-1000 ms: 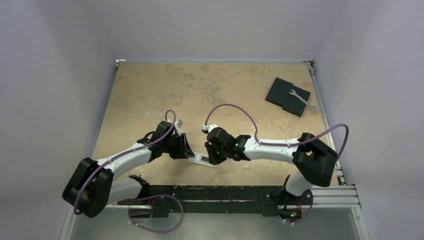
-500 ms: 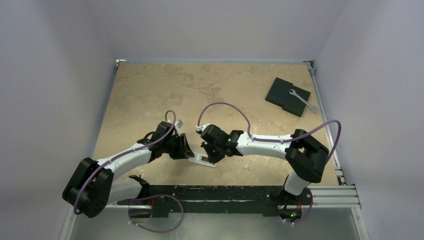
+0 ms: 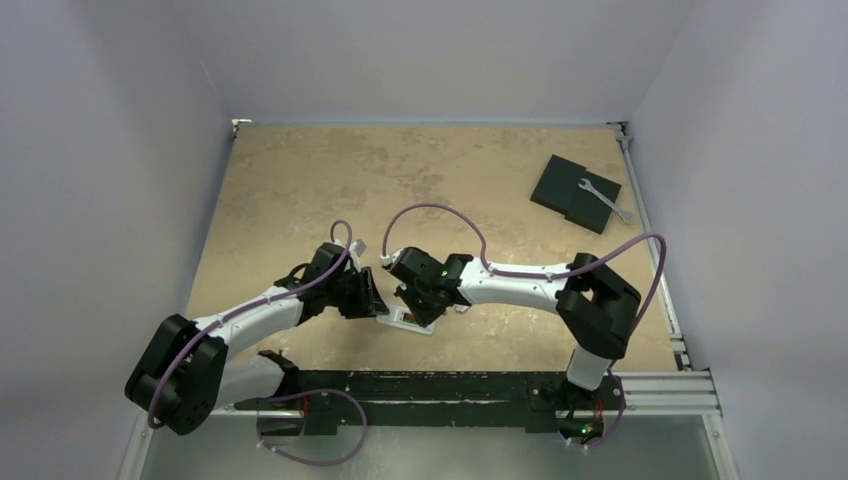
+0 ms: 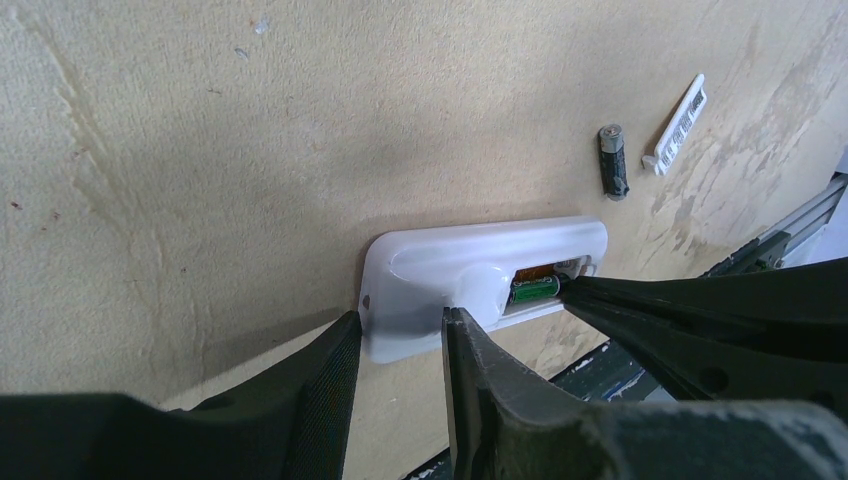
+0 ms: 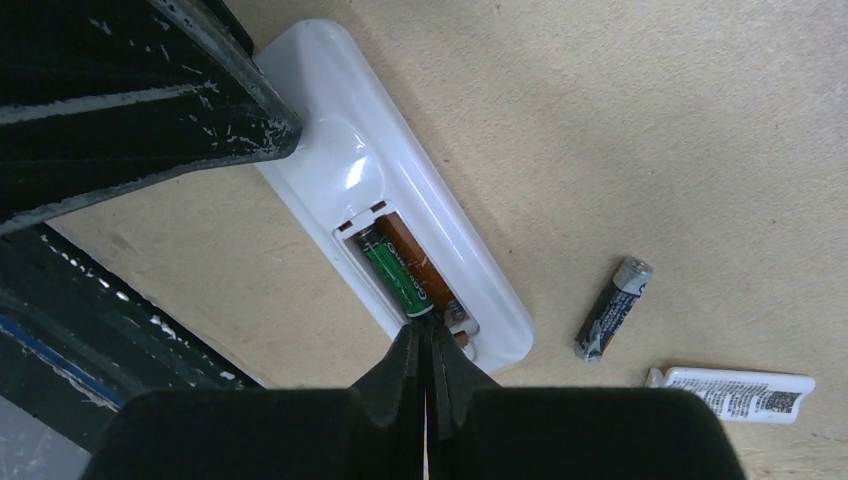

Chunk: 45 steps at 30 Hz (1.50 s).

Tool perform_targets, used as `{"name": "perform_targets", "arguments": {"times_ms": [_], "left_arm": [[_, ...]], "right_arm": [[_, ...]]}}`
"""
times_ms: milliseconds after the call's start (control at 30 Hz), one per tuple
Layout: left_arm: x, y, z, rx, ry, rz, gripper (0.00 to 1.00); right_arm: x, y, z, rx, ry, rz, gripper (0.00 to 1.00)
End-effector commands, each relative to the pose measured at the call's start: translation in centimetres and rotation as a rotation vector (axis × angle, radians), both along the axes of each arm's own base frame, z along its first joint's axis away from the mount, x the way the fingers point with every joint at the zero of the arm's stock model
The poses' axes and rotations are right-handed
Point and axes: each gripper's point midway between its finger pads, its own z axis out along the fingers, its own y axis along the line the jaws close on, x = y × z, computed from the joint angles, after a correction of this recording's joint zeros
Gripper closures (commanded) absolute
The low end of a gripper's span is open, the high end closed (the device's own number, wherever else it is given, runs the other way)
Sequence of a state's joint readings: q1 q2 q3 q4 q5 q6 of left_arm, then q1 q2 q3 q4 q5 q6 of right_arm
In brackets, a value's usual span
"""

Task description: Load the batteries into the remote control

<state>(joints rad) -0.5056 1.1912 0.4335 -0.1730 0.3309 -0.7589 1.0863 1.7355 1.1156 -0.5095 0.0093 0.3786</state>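
White and face down, the remote control (image 5: 345, 165) lies on the table (image 3: 300, 180) close to its near edge, between the two arms, with its battery bay uncovered. One green battery (image 5: 398, 280) sits in the bay, and next to it runs an orange-brown strip; I cannot tell what it is. The right hand (image 5: 425, 345) has its fingers (image 5: 400, 372) pressed together into a single point, and that point touches the end of the green battery at the outer end of the bay. The left hand (image 4: 398, 322) stands at the other end of the remote control with its fingers (image 4: 325, 380) apart. One tip is just beside the end corner and the other overlaps the casing, though I cannot tell whether either presses on it. A second battery (image 5: 612, 308), dark with a grey metal end, lies loose on the table near the remote control but apart from it, and a small white labelled strip (image 5: 735, 392) lies just past that. Well away, near the far right corner of the table, a silver wrench (image 3: 606, 201) lies across a black pad (image 3: 560, 185).
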Motion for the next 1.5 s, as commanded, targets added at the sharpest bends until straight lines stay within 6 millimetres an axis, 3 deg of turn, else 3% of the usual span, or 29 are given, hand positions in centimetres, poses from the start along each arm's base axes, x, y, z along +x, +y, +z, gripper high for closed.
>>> {"name": "perform_targets", "arguments": {"times_ms": [0,333,867,1200,1333,1467], "left_arm": [[-0.1,-0.9,0.5,-0.038,-0.019,-0.033,0.66],[0.0,-0.9,0.7,-0.041,-0.024,-0.035,0.65],[0.1,-0.9,0.9,-0.041,-0.034,-0.033,0.64],[0.2,-0.7,0.9,-0.028,-0.038,-0.027,0.63],[0.3,-0.6,1.0,-0.019,-0.037,-0.024,0.62],[0.4,-0.3,1.4,-0.002,-0.043,-0.010,0.53]], "right_arm": [[0.5,1.5,-1.4,-0.003,-0.020,0.038,1.00],[-0.1,2.1,-2.1,-0.026,0.023,0.102,0.96],[1.5,2.0,0.9,-0.023,-0.064,0.068,0.95],[2.7,1.7,4.0,0.035,-0.158,0.020,0.81],[3.4,1.0,4.3,0.029,-0.189,0.001,0.78],[4.2,0.0,4.0,0.014,-0.213,-0.027,0.69]]}}
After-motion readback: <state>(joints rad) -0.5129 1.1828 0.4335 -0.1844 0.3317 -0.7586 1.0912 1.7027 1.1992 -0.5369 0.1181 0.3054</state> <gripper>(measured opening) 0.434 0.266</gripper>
